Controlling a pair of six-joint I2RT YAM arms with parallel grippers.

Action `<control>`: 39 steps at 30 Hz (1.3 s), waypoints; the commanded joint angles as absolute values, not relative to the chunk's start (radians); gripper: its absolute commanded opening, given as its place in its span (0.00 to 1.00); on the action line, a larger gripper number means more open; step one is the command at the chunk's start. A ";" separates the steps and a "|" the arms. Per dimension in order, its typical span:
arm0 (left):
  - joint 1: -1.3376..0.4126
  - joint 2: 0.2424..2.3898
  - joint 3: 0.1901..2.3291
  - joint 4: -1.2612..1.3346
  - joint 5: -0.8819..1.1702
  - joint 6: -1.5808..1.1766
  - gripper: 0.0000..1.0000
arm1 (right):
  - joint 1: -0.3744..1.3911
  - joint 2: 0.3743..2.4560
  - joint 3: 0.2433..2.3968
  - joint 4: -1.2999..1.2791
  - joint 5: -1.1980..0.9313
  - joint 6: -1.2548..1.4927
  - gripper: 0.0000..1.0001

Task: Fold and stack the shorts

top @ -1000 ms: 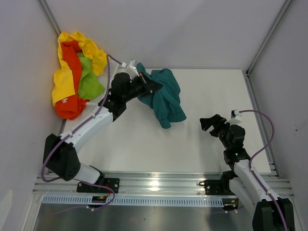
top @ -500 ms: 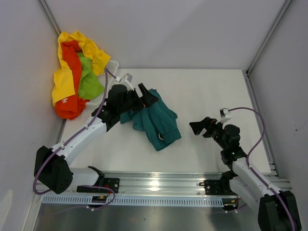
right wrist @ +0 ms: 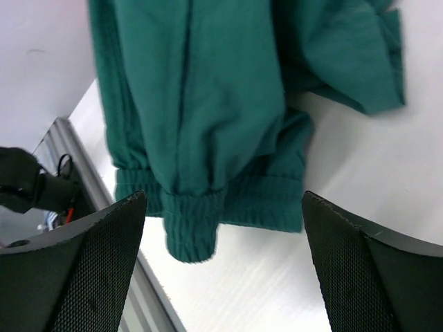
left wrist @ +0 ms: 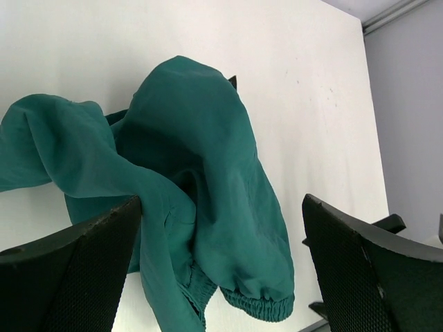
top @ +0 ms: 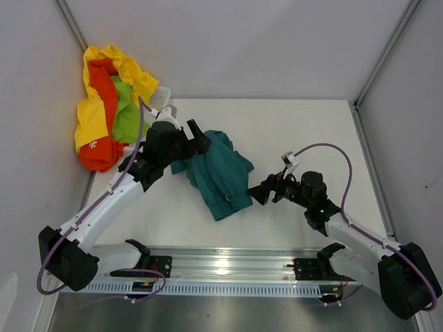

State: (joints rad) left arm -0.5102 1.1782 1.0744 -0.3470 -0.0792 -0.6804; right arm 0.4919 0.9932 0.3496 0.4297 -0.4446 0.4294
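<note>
The left arm (top: 107, 202) and right arm (top: 356, 234) have white shells, black joints, looping purple cables (top: 140, 124) and black mesh-textured fingers (left wrist: 360, 277).

table (top: 291, 131): white, flat | basket (top: 162, 93): white plastic, far-left corner, mostly hidden | rail (top: 228, 259): metal, along the table's near edge | walls (top: 242, 41): grey

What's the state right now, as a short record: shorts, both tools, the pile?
teal shorts: crumpled on the table, unfolded, elastic edge toward the near side
left tool: open, over the shorts' far-left part
right tool: open, low beside the elastic edge, gripping nothing
other shorts: yellow, orange-red, lime green, heaped at the far-left corner
folded stack: none in view
</note>
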 commanded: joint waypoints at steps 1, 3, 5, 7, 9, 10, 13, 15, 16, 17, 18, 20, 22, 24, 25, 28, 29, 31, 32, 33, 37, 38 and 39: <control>-0.509 1.178 1.066 -0.356 -0.107 -0.649 0.99 | 0.537 1.025 0.423 0.430 -0.505 0.394 0.93; -0.509 1.189 1.058 -0.350 -0.101 -0.650 0.99 | 0.557 1.042 0.422 0.431 -0.526 0.391 0.90; -0.509 1.193 1.058 -0.344 -0.098 -0.650 0.99 | 0.600 1.035 0.431 0.401 -0.508 0.368 0.90; -0.511 1.197 1.054 -0.341 -0.097 -0.650 0.99 | 0.664 1.029 0.445 0.332 -0.454 0.338 0.89; -0.509 1.198 1.052 -0.336 -0.098 -0.652 0.99 | 0.705 1.040 0.472 0.289 -0.367 0.298 0.88; -0.509 1.200 1.051 -0.334 -0.098 -0.650 0.99 | 0.731 1.049 0.482 0.256 -0.339 0.290 0.87; -0.509 1.201 1.052 -0.331 -0.098 -0.652 0.99 | 0.755 1.092 0.508 0.224 -0.292 0.264 0.77; -0.511 1.203 1.055 -0.330 -0.097 -0.652 0.99 | 0.782 1.109 0.520 0.212 -0.266 0.245 0.74; -0.509 1.204 1.060 -0.331 -0.098 -0.650 0.99 | 0.796 1.126 0.532 0.192 -0.247 0.241 0.73; -0.509 1.204 1.063 -0.331 -0.098 -0.650 0.99 | 0.822 1.135 0.540 0.181 -0.229 0.229 0.69; -0.509 1.203 1.063 -0.334 -0.098 -0.649 0.99 | 0.834 1.146 0.548 0.160 -0.195 0.224 0.67; -0.509 1.203 1.066 -0.334 -0.100 -0.647 0.99 | 0.854 1.183 0.574 0.138 -0.154 0.224 0.58; -0.509 1.206 1.068 -0.334 -0.098 -0.646 0.99 | 0.862 1.222 0.600 0.115 -0.134 0.229 0.30; -0.509 1.206 1.072 -0.337 -0.092 -0.644 0.99 | 0.858 1.233 0.629 0.080 -0.120 0.238 0.02; -0.511 1.206 1.074 -0.341 -0.092 -0.643 0.99 | 0.850 1.226 0.674 0.059 -0.117 0.238 0.00; -0.511 1.189 1.065 -0.354 -0.104 -0.640 0.99 | 0.751 1.175 0.761 -0.044 -0.147 0.261 0.00; -0.509 1.174 1.060 -0.357 -0.109 -0.638 0.99 | 0.705 1.142 0.819 -0.063 -0.158 0.276 0.00; -0.509 1.157 1.042 -0.365 -0.120 -0.635 0.99 | 0.520 1.132 0.873 -0.136 -0.188 0.316 0.00; -0.509 1.146 1.029 -0.368 -0.124 -0.635 0.99 | 0.458 1.135 0.894 -0.155 -0.227 0.342 0.00; -0.509 1.125 1.014 -0.370 -0.127 -0.635 0.99 | 0.404 1.155 0.911 -0.173 -0.233 0.357 0.00; -0.509 1.077 0.944 -0.345 -0.123 -0.644 0.99 | 0.241 1.291 0.916 -0.260 -0.077 0.426 0.55; -0.511 1.072 0.934 -0.342 -0.120 -0.650 0.99 | 0.217 1.325 0.926 -0.285 -0.068 0.422 0.63; -0.511 1.071 0.927 -0.338 -0.117 -0.650 0.99 | 0.218 1.353 0.930 -0.307 -0.061 0.413 0.68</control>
